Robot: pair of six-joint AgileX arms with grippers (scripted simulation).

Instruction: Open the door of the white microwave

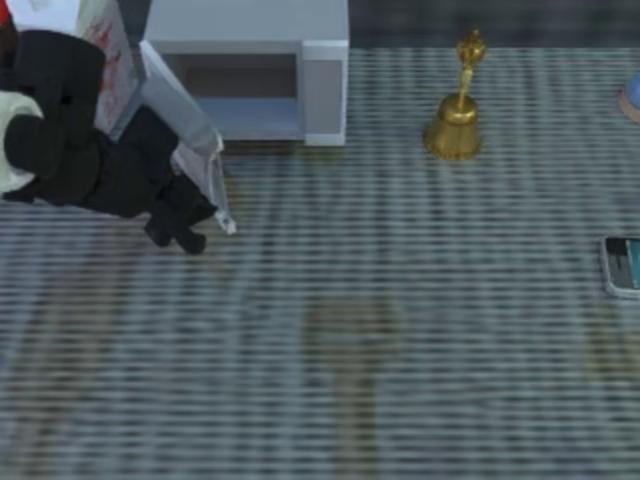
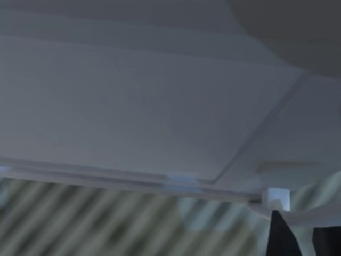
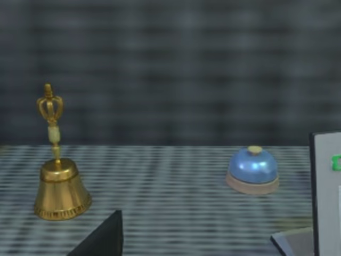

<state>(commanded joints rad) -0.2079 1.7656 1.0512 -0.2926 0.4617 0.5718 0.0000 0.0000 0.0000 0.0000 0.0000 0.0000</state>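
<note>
Left gripper [image 1: 190,225]: fingers clenched on the handle edge of the door [image 1: 185,125]; door partly open, angled out toward the front and right; white microwave [image 1: 250,65] at the far left-centre, grey cavity exposed; red-printed white carton [image 1: 105,40] behind the arm; brass hand bell [image 1: 457,100] to the right; blue call bell [image 3: 253,169] far right; phone [image 1: 622,265] at right edge; right gripper unseen in the top view.
</note>
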